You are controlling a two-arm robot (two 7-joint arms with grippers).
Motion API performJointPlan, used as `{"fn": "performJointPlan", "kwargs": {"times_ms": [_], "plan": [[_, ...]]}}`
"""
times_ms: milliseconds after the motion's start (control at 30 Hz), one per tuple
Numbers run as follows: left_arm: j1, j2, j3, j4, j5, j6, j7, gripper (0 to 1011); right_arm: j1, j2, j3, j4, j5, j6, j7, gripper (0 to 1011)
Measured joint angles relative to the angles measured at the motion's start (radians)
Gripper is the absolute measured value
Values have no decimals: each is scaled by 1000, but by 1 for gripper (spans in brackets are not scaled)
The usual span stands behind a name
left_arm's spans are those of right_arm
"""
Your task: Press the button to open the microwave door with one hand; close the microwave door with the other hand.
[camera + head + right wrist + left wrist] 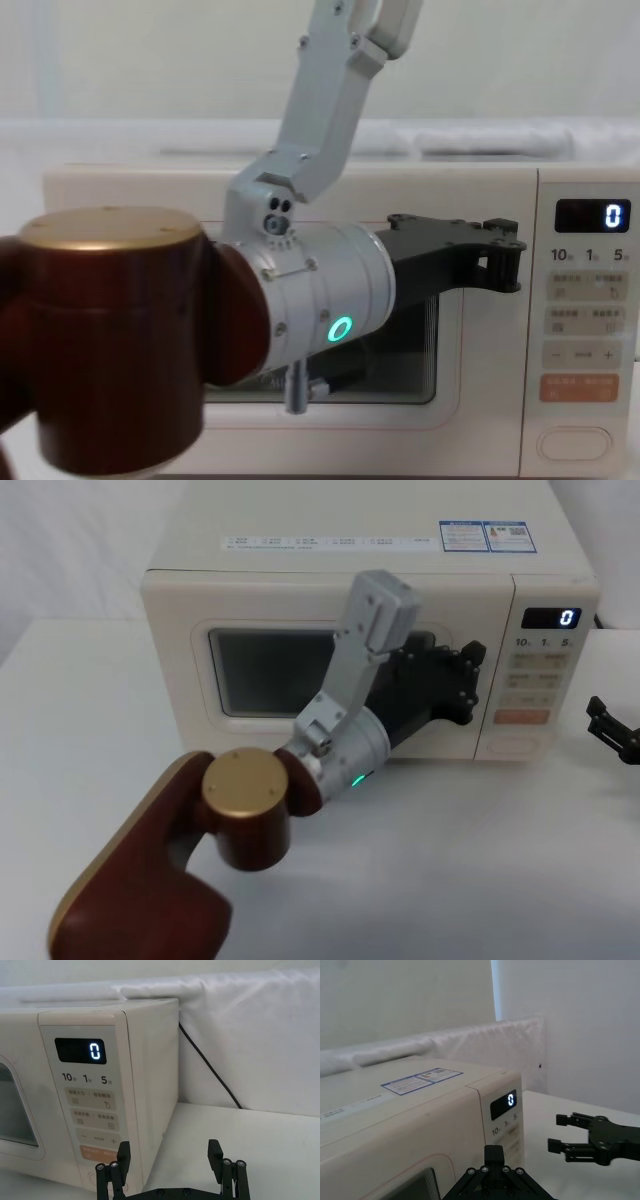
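— Where are you, and where's the door?

— My left gripper (468, 680) sits right of centre in the head view, against the microwave door (270, 670), which looks flush with the microwave (200, 555). I can't tell whether its fingers are apart or together.

— And the other one?

— My right gripper (612, 730) hangs at the right edge of that frame, fingers spread wide, holding nothing, off the panel above the bench (80, 670). The button (518, 746) is low on the panel, under the orange key (522, 717).

— What might go wrong?

— I'd judge two things. If my left arm blocks the door when the button is pressed, the door can't swing out. And with my right fingers spread, one could land on the orange key just above the button.
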Motion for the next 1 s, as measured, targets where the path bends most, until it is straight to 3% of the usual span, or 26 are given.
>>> {"fn": "performJointPlan", "kwargs": {"times_ms": [200,533,867,1000], "plan": [[65,38,-23,-88,-18,9,18,0,0,0,0,0,0,0,0,1002],[220,93,-104,-225,-7,-20,115,0,0,0,0,0,0,0,0,1002],[392,84,-244,-315,47,-111,268,0,0,0,0,0,0,0,0,1002],[459,73,-321,-337,51,-150,318,0,0,0,0,0,0,0,0,1002]]}}
